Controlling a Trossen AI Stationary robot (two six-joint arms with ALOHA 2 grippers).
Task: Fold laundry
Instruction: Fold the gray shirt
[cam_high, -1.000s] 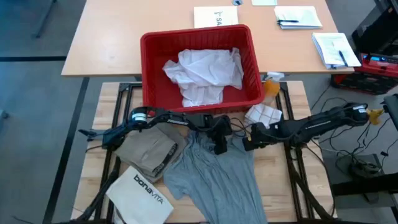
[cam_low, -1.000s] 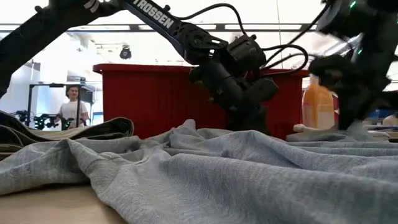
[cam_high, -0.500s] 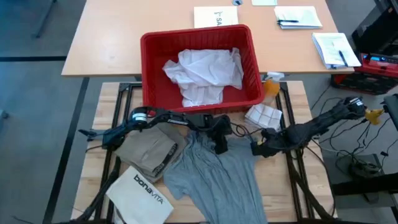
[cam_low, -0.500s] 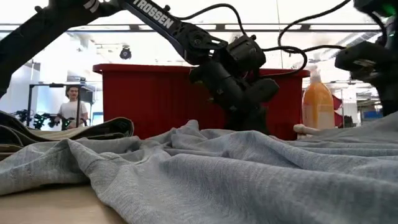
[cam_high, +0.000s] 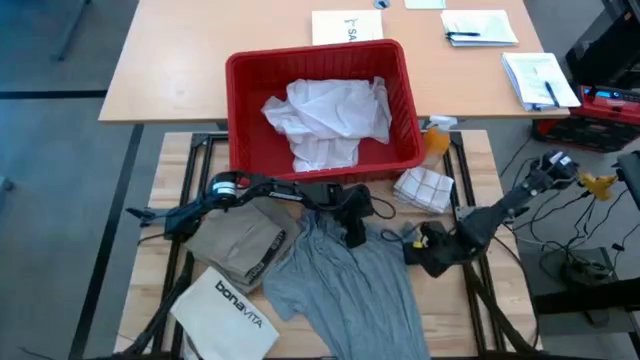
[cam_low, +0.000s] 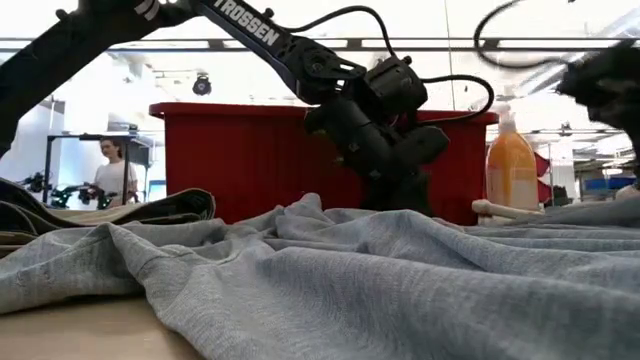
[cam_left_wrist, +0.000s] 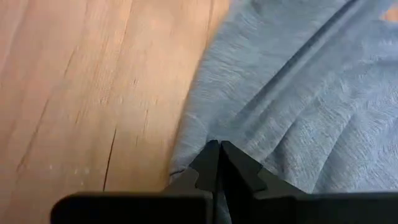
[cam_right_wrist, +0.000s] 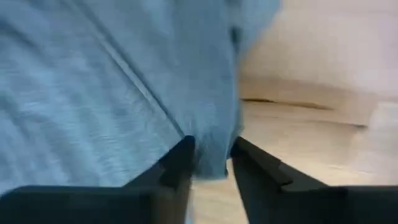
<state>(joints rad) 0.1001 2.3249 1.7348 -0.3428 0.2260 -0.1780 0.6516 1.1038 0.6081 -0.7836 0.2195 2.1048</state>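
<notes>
The grey T-shirt (cam_high: 350, 290) lies spread and wrinkled on the wooden table, its far end toward the red basket (cam_high: 240, 100). My left gripper (cam_high: 352, 237) is shut on that far end. At the shirt's right edge, my right gripper (cam_high: 420, 250) is shut on the cloth. Left of the T-shirt, the khaki-tan piece (cam_high: 235, 245) lies flat on the table. The white shirt (cam_high: 325, 115) sits crumpled inside the basket. My left gripper pinches a raised fold of the T-shirt near its edge (cam_left_wrist: 200, 138) between its two fingers, coming from above. Creases run out from the pinch, and the cloth around it rests on the table. My right gripper has the T-shirt's right edge (cam_right_wrist: 214, 140) between its two fingers (cam_right_wrist: 180, 155). How many layers it holds cannot be told. The rest of the shirt lies on the table.
A stiff white "bonavita" bag (cam_high: 225, 310) lies at the near left, partly over the khaki piece. An orange bottle (cam_high: 437, 138) and a white folded item (cam_high: 425, 187) stand right of the basket. Cables (cam_high: 385, 207) cross the table's middle. A person (cam_low: 105, 175) stands in the room beyond.
My right gripper has gone toward the table's near edge and a little to the right, along the T-shirt's right side. Its arm still reaches in from the far right, now on a steeper diagonal. My left gripper has kept still.
</notes>
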